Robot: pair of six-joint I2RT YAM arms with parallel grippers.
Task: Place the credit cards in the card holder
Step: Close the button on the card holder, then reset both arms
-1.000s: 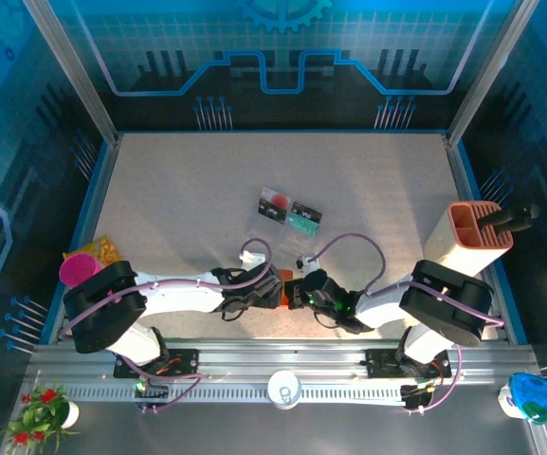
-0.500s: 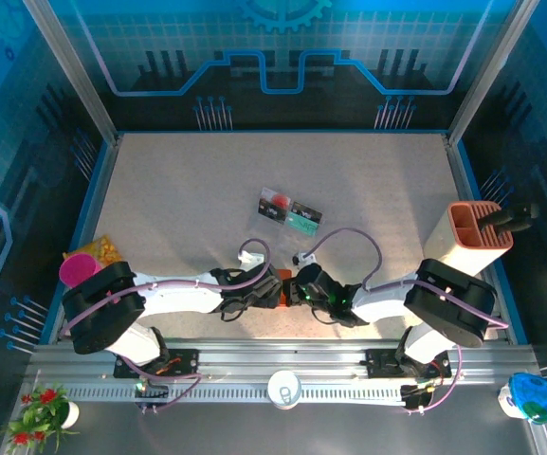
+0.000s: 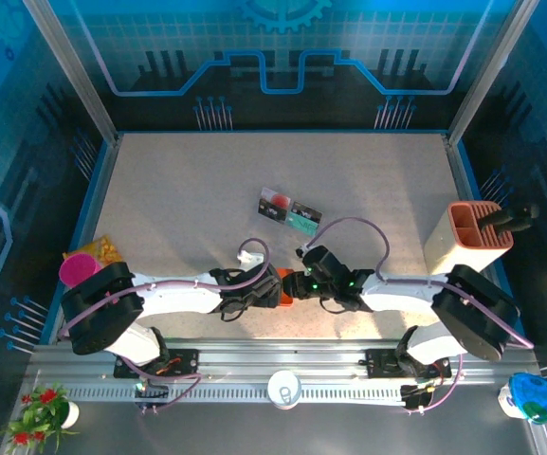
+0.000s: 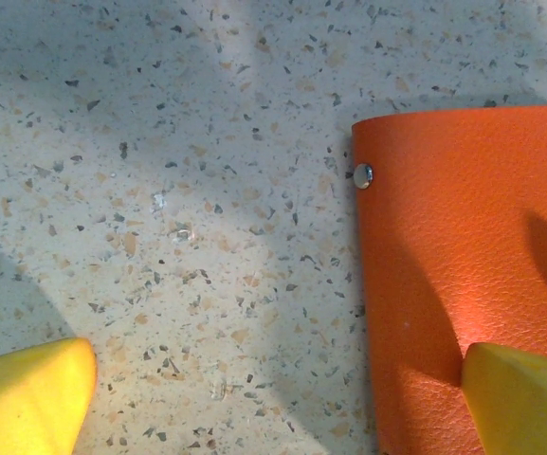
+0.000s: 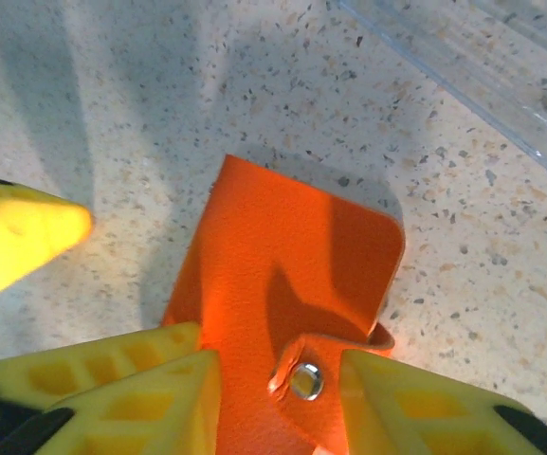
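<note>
The orange card holder [image 3: 283, 285] lies folded on the table near the front edge, between my two grippers. My left gripper [image 3: 269, 287] is open; its right finger [image 4: 524, 403] rests over the holder's [image 4: 463, 275] near edge and its left finger is over bare table. My right gripper [image 5: 278, 408] is open, and the holder's snap tab [image 5: 307, 381] stands loose between its fingers, curled up off the cover [image 5: 264, 265]. The credit cards [image 3: 289, 212], red-and-white and teal, sit farther back on the table, apart from both grippers.
The edge of a clear acrylic tray [image 5: 463, 85] runs just beyond the holder. A tall beige-and-orange box [image 3: 470, 239] with a dark tool in it stands at the right. A pink cup [image 3: 78, 270] and a yellow bag are at the left edge.
My right gripper went from shut to open and let go of the snap tab. The right arm rose slightly. The left arm barely moved.
</note>
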